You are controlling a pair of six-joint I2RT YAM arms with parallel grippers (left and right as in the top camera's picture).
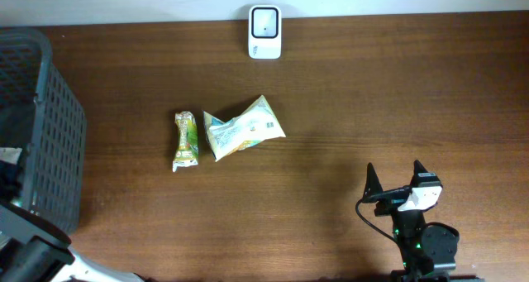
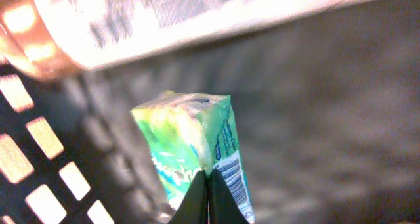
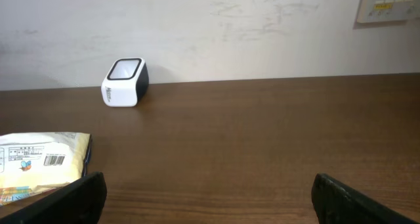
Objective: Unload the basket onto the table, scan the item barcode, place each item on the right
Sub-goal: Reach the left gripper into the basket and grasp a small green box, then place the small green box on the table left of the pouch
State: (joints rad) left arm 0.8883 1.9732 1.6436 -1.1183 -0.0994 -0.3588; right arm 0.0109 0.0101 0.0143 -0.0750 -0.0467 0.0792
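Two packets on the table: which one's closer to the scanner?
The larger crumpled yellow-green packet, lying right of the narrow green packet; it sits almost directly below the white scanner.

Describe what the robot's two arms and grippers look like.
The right gripper has two black, pointed fingers on a white block, above the black right arm with small green lights and a looping black cable. The left gripper shows thin, tapered black fingers; the left arm looks dark grey and white.
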